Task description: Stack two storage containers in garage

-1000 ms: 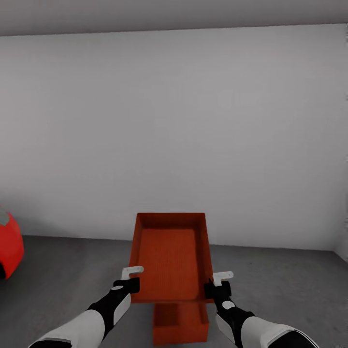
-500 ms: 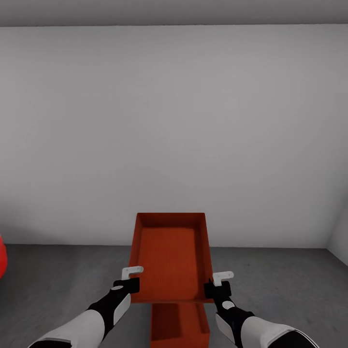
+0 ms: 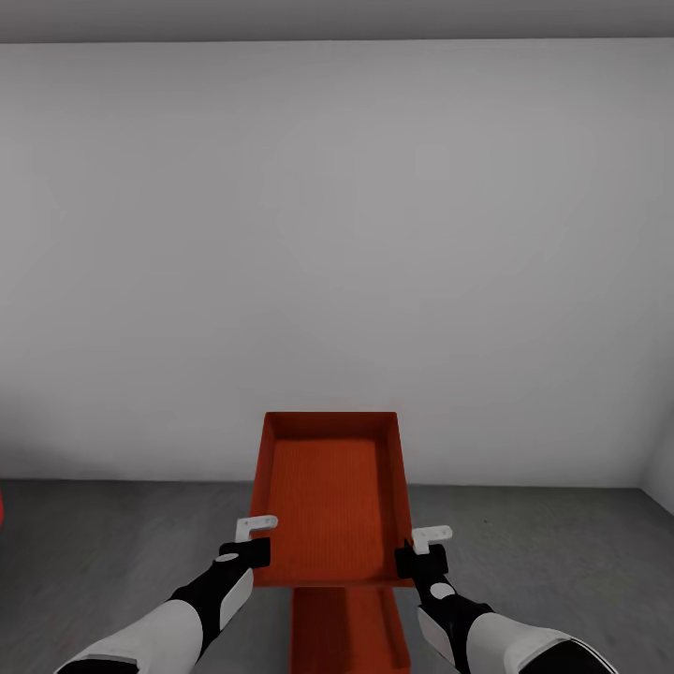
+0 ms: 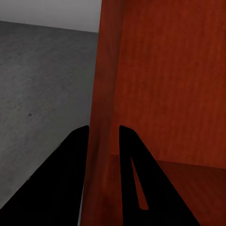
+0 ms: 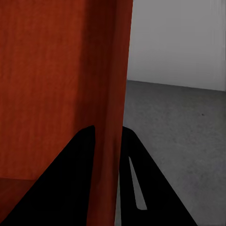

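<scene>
Both storage containers orange-red: held one (image 3: 329, 501) w/ fine ribbed texture inside, lower one (image 3: 348, 632) same shade (part hidden). Floor (image 3: 112, 534) dark grey, mottled. Wall (image 3: 337, 253) plain white-grey. Arms white & black.

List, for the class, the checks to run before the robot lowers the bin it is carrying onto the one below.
1. Left gripper jaws clamp the carried container's side wall: ok.
2. Right gripper jaws clamp the opposite wall: ok.
3. Second container rests on the concrete floor: ok.
4. Carried container sits directly above it: roughly, the lower one looks slightly right; cannot tell exactly.
5. Lower container is empty: cannot tell, mostly hidden.
6. Carried container is level: ok.
</scene>
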`<state>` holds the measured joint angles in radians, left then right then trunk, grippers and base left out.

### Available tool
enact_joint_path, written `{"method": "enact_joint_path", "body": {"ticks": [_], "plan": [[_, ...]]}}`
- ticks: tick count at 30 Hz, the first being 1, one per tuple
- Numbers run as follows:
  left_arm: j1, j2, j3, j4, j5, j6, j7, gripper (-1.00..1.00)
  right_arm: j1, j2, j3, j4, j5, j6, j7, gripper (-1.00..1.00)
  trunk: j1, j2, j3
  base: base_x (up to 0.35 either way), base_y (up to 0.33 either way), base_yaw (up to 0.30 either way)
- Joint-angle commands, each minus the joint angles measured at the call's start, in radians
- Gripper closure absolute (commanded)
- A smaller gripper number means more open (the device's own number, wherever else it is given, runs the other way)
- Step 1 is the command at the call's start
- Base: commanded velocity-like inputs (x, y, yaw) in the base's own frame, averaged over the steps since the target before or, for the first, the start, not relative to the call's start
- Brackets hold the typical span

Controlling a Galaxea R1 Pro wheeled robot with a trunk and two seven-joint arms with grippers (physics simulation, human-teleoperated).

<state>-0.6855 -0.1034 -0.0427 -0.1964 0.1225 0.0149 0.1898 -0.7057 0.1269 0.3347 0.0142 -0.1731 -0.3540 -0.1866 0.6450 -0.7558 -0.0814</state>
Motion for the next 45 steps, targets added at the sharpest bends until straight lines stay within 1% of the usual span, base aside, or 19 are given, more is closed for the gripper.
{"method": "enact_joint_path", "body": {"ticks": [1,9,14,45], "plan": [[0.000,0.011,0.010,0.002,0.006,0.002,0.013,1.00,-0.001,0.000,-0.026,-0.002,-0.003,-0.019,-0.003,1.00,0.001,-0.001,-0.002,0.219,0.000,0.000],[0.000,0.011,0.010,0.002,0.006,0.002,0.013,1.00,-0.001,0.000,-0.026,-0.002,-0.003,-0.019,-0.003,1.00,0.001,-0.001,-0.002,0.197,0.000,0.000],[0.000,0.011,0.009,0.002,0.006,0.002,0.013,1.00,-0.001,0.000,-0.026,-0.002,-0.003,-0.019,-0.003,1.00,0.001,-0.001,-0.002,0.021,0.000,0.000],[0.000,0.011,0.009,0.002,0.006,0.002,0.013,1.00,-0.001,0.000,-0.026,-0.002,-0.005,-0.017,-0.004,1.00,0.001,-0.001,-0.049,0.000,0.000,0.000]]}}
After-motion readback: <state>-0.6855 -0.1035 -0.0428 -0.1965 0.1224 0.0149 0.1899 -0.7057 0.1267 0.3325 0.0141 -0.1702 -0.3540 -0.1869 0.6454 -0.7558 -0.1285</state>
